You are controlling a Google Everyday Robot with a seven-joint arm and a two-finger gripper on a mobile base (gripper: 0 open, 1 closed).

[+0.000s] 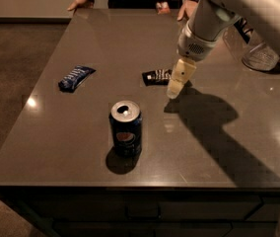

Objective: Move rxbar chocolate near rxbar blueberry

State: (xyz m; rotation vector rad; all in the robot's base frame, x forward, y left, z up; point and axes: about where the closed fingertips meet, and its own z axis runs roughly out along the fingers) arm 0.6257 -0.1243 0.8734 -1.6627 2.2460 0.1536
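- The gripper (174, 89) is hanging tip-down at the end of the pale arm, low over the table (56, 142). Nothing is showing in its grip, and I cannot tell from this angle whether it is spread or pressed together.
- The rxbar chocolate (156, 76) is lying flat just beside the gripper's tip, on its picture-left side. Whether the two are touching I cannot tell.
- The step in hand is looking like the approach for a pick, with the move itself not yet begun.
- To pick well, the gripper should be centring over the bar's middle rather than its crimped end. It should be straddling the bar's narrow width and going down almost to the tabletop, since the wrapper is thin and is offering little to bite.
- The Pepsi can (125, 128) is standing upright on the same side of the gripper but nearer the camera, apart from the bar. The carry should be passing on the can's far side, so that neither arm nor bar is clipping it.
- The rxbar blueberry (76, 78) is lying flat beyond the chocolate bar, well apart from the gripper, with bare tabletop between the two bars. A spot just beside it is looking like the place to set down.
- A glass vessel (261, 56) is sitting on the gripper's other side, out of the way.
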